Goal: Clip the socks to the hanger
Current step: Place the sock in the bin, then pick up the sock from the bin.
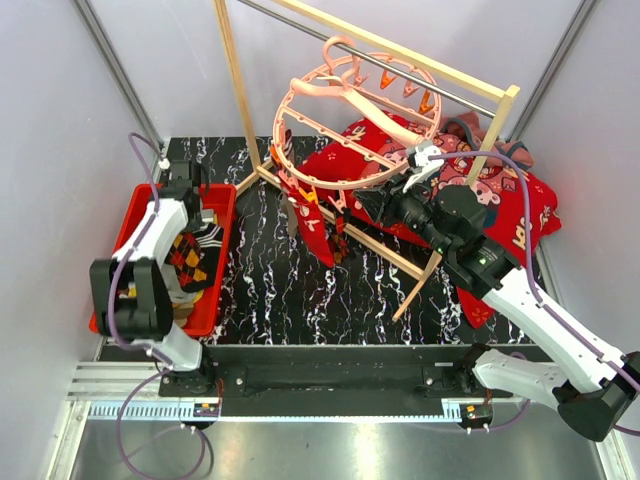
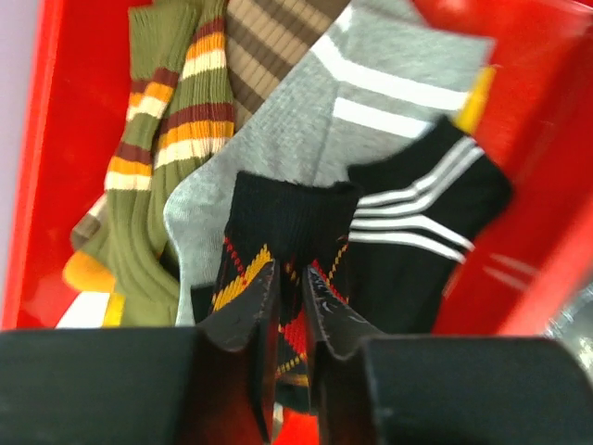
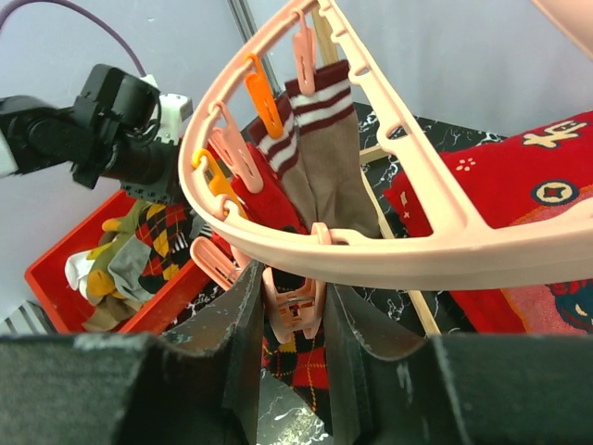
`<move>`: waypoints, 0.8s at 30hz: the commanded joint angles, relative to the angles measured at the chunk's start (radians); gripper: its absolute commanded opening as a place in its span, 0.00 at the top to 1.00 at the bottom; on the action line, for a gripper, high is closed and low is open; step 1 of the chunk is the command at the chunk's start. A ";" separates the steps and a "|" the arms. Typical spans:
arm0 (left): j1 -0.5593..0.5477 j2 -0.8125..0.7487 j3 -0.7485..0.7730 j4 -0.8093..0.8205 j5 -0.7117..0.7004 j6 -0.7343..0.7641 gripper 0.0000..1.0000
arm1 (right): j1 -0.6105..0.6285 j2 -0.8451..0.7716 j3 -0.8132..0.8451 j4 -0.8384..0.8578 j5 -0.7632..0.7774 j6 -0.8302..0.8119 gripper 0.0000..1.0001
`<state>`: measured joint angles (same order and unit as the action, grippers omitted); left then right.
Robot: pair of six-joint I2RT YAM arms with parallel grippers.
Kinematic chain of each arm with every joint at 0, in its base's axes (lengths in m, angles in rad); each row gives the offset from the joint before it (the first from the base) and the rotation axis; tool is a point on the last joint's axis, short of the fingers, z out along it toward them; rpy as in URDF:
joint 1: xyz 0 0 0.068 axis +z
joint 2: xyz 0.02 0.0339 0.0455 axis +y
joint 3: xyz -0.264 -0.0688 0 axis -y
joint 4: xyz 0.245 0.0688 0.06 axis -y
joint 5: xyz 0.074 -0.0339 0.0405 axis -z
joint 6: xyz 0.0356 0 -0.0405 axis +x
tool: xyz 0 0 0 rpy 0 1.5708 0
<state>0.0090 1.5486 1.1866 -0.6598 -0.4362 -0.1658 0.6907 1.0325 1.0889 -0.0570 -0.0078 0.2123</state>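
The salmon-pink ring hanger hangs from the rack bar, with a red sock and others clipped to its left rim. My right gripper is shut on a pink clip under the hanger rim; an argyle sock hangs below that clip, beside a taupe striped sock. My left gripper is down in the red bin, its jaws slightly open over a dark argyle sock. Grey, olive striped and black striped socks lie around it.
The pale wooden rack frame stands over the black marbled mat. A big red cartoon-printed cloth lies at the back right under my right arm. A wooden leg of the rack leans near it. The red bin is at the left edge.
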 commanded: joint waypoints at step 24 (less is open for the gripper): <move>0.046 -0.085 -0.214 -0.029 0.163 -0.181 0.77 | -0.005 -0.022 -0.024 0.048 0.009 -0.031 1.00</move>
<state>0.0566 1.5837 1.1069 -0.6701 -0.3210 -0.2588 0.6907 1.0302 1.0653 -0.0490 -0.0082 0.1879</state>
